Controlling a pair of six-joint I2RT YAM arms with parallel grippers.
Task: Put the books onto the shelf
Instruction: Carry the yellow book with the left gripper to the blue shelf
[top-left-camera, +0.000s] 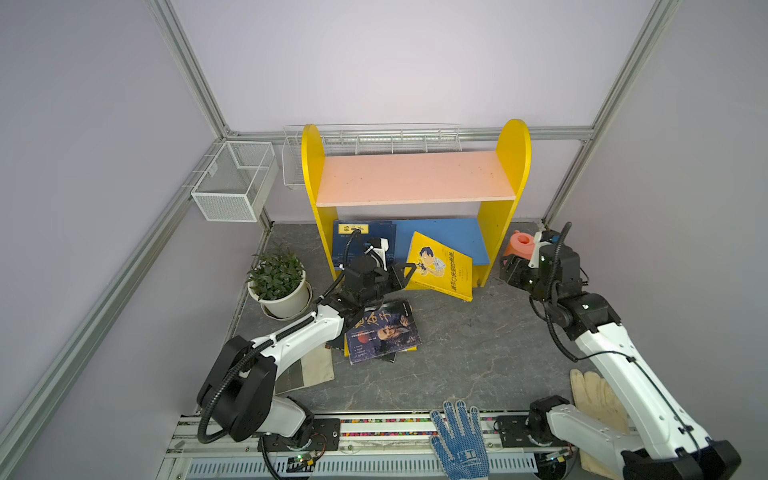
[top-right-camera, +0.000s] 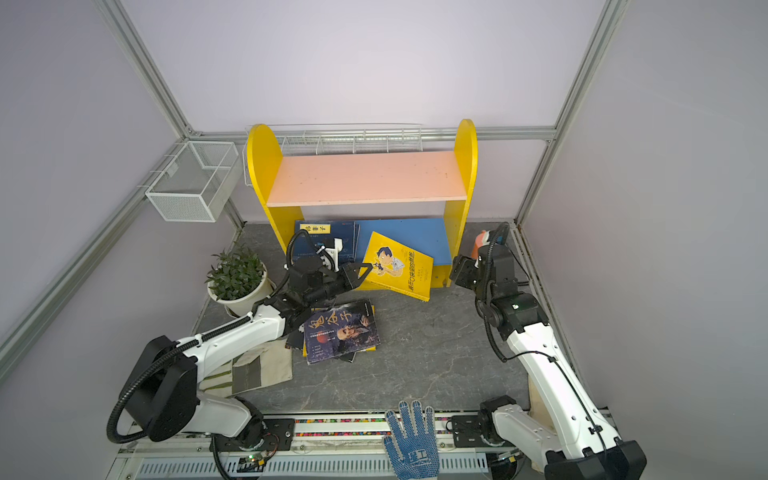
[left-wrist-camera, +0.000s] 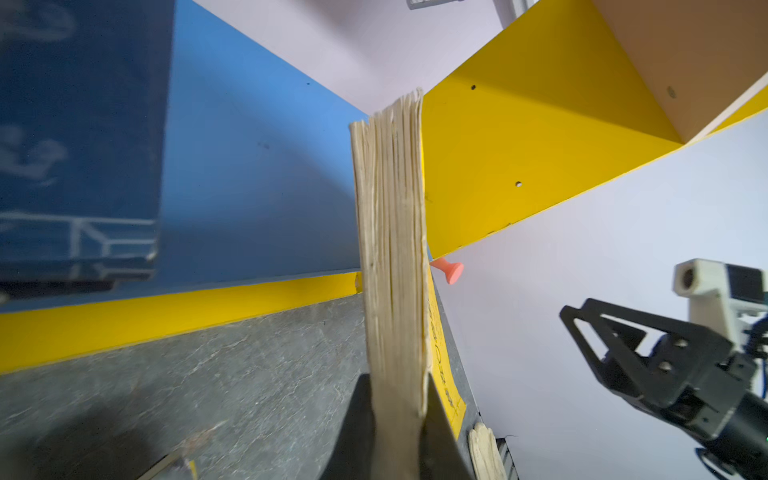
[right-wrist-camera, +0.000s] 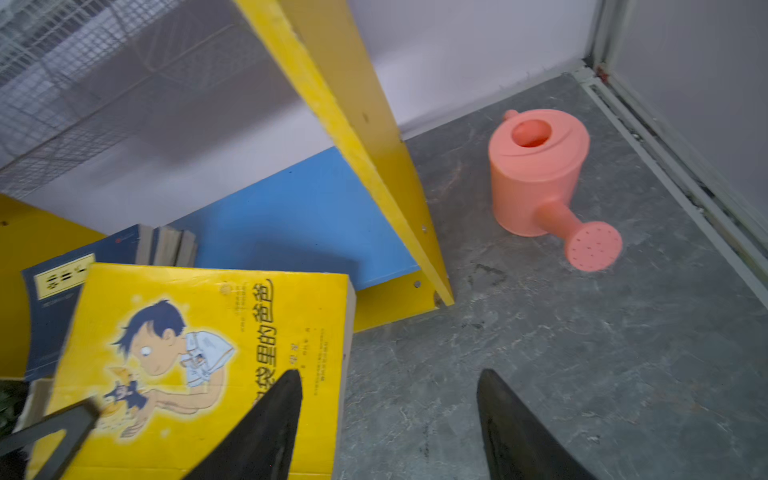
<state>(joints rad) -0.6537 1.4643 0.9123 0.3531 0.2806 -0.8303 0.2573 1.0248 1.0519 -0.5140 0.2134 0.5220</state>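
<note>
The grey stone-patterned bench (top-left-camera: 478, 357) carries everything here. At its back stands the small two-tier shelf with yellow round-topped side panels (top-left-camera: 311, 166). Its pink upper board (top-left-camera: 415, 178) is bare. On the blue lower board (top-left-camera: 449, 237), a few navy paperbacks with yellow labels (top-left-camera: 365, 239) lie at the left end. Out on the bench, in front of the shelf's left panel, sits a loose pile of dark paperbacks with calligraphy and a portrait (top-left-camera: 382, 332).

The thin bright yellow paperback with the cartoon boy (top-left-camera: 440, 266) is tilted. Its far end is over the blue board's front edge and the rest hangs out above the bench. The left pincer (top-left-camera: 407, 272) is pinching its edge, and the wrist view shows the pages wedged between the two fingers. The right pincer (right-wrist-camera: 390, 376) hovers spread wide with nothing in it, near the right side panel and apart from the book.

To my eye the step in hand is getting the yellow book onto the lower board. The next move calls for sliding it deeper into the free stretch right of the navy books, keeping its corner off the right panel, before letting go. The dark pile comes after.
</note>
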